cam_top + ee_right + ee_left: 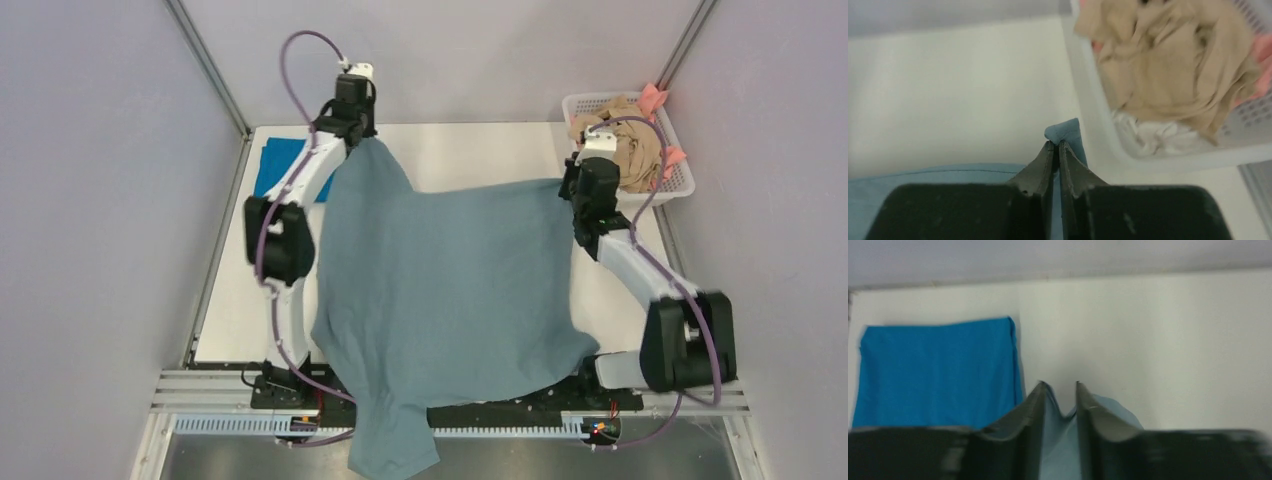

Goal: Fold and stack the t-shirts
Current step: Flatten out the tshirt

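Note:
The large dusty grey-blue t-shirt [445, 290] hangs spread between my two grippers above the table, its lower end drooping over the near edge. My left gripper [362, 135] is opening around one top corner of it at the far left; the cloth shows between its fingers in the left wrist view [1060, 440]. My right gripper [572, 190] is shut on the other corner, a fold of which pokes past its tips [1064, 131]. The bright blue t-shirt [280, 165] lies folded flat at the table's far left, also in the left wrist view [938, 372].
A white basket [680, 185] at the far right holds a beige shirt [630, 135] and a pink one [655, 98]; it shows close by in the right wrist view [1098, 115]. Grey walls stand on both sides.

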`<state>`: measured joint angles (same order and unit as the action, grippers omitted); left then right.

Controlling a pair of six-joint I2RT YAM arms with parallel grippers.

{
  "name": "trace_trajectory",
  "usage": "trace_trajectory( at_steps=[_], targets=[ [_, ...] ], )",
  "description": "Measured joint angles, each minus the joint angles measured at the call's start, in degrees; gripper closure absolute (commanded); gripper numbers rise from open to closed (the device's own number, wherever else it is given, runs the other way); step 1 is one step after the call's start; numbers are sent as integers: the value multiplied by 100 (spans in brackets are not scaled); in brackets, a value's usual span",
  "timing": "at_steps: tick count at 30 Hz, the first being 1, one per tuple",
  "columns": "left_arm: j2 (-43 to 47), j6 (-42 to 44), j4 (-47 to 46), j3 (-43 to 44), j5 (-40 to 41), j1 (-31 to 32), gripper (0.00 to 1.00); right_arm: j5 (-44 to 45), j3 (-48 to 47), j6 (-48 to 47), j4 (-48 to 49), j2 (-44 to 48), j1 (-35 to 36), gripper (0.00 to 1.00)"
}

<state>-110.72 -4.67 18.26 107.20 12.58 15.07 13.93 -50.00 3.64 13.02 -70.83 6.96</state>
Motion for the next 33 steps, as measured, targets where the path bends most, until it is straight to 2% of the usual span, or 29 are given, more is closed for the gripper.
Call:
trace_trajectory(
  at_steps=[1,2,5,7,8,9,13,15,19,22,25,28,33],
  targets=[
    [-634,11,293,350,79,0,43,11,92,55,39,-409,0,74],
    [-1261,35,516,758,118,0,25,13,122,111,55,-863,0,59],
    [-2520,81,1045,1567,216,0,21,-59,37,221,114,-1895,0,38],
    [-2848,72,1346,1674,236,-9,20,-179,-260,236,-52,-2369,-2,20],
    [-2881,72,1491,1674,234,-13,20,-214,-404,280,-94,-2500,0,7],
    [-2881,70,1580,1674,229,-20,20,-236,-544,310,-133,-2570,0,2],
    [-2518,-50,1580,1606,190,-22,19,-358,-817,358,-105,-2413,57,2],
    [-2017,-251,1565,1202,181,-22,18,-376,-813,358,-212,-2229,136,2],
    [-308,-817,1552,-422,-70,-22,18,-479,-433,393,-466,-1576,468,2],
    [1051,-1255,1335,-1871,-428,-4,18,-638,247,483,-584,-999,737,2],
    [1856,-1620,1123,-3106,-761,33,18,-782,839,577,-741,-763,848,2],
    [1849,-1895,992,-3823,-905,79,18,-813,1182,647,-881,-824,852,2],
    [1067,-2186,905,-4100,-997,92,18,-704,1322,774,-914,-1287,852,2]
  ],
)
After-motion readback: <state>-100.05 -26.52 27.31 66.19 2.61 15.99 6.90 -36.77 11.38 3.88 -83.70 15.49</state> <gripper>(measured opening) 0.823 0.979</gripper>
